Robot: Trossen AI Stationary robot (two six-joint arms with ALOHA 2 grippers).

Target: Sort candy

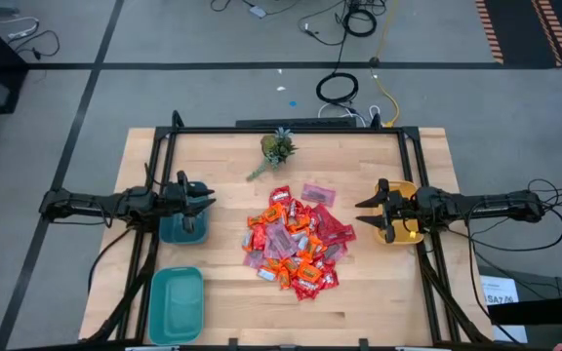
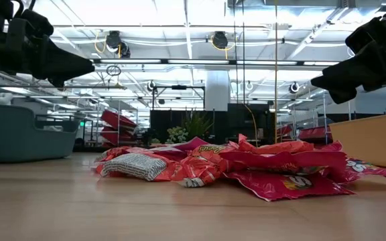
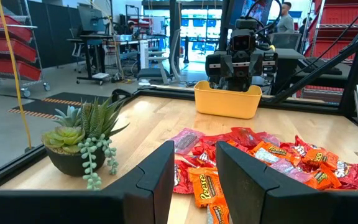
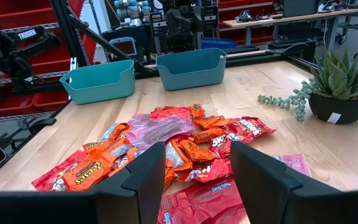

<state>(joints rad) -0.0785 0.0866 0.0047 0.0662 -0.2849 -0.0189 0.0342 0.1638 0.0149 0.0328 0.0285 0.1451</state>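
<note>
Candy [image 1: 295, 244] lies heaped between left gripper [image 1: 209, 201] and right gripper [image 1: 363, 214].

Bare table [image 1: 379, 297] around central candy pile [image 1: 294, 242]; plant [image 1: 277, 149] behind.

The floor [image 1: 164, 97] around the table is grey, with dark lines across it. Some cables [image 1: 340, 88] lie on it, one of them yellow, and orange-black stripes [image 1: 535, 29] show in a far corner. The room is a big hall. Long ceiling lights [image 2: 179, 61] shine above, between pipes and beams. Red shelves [image 3: 8, 46] with bins stand at one side, and desks with screens [image 3: 98, 37] stand farther back. A person [image 3: 286, 15] stands in the distance, small.
</note>
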